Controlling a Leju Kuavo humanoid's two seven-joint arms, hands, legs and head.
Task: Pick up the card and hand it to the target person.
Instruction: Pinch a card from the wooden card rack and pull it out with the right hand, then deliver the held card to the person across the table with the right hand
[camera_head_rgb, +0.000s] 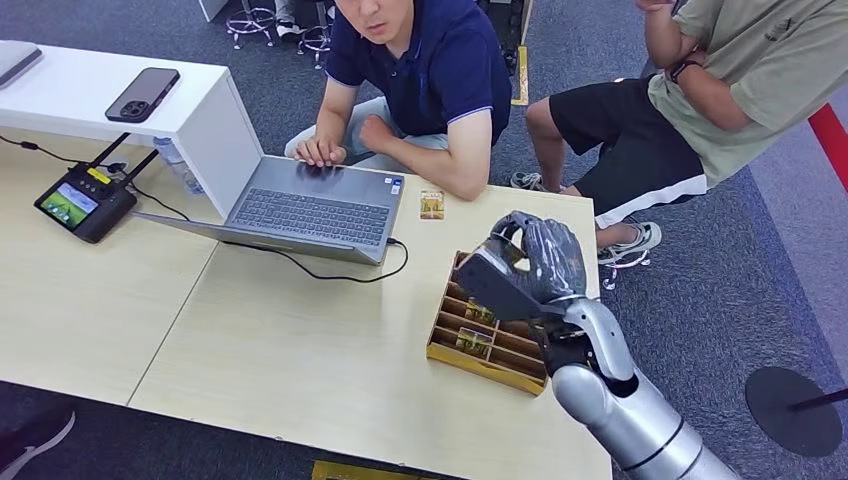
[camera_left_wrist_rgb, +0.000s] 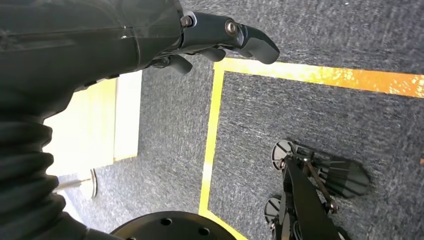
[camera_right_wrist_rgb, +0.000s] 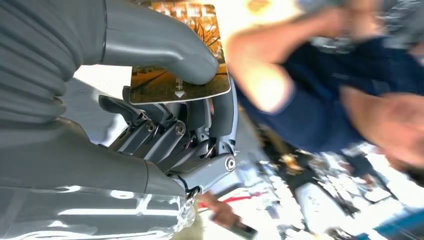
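Observation:
My right hand (camera_head_rgb: 535, 262) is raised above the far end of the yellow divided card box (camera_head_rgb: 452, 352) at the table's right side. In the right wrist view its thumb (camera_right_wrist_rgb: 165, 45) presses a golden autumn-print card (camera_right_wrist_rgb: 165, 85) against the dark fingers (camera_right_wrist_rgb: 220, 115). Beyond the table sits a person in a dark blue polo shirt (camera_head_rgb: 440, 60), blurred behind the card in the right wrist view as the same blue shirt (camera_right_wrist_rgb: 320, 100). My left hand (camera_left_wrist_rgb: 220, 37) hangs over grey carpet, fingers loosely extended and holding nothing.
A second card (camera_head_rgb: 431, 205) lies on the table beside an open laptop (camera_head_rgb: 310, 212) with its black cable. More cards stand in the box slots. A controller with screen (camera_head_rgb: 82, 203) and a white stand holding a phone (camera_head_rgb: 142, 94) sit at left. Another seated person (camera_head_rgb: 700, 90) is at right.

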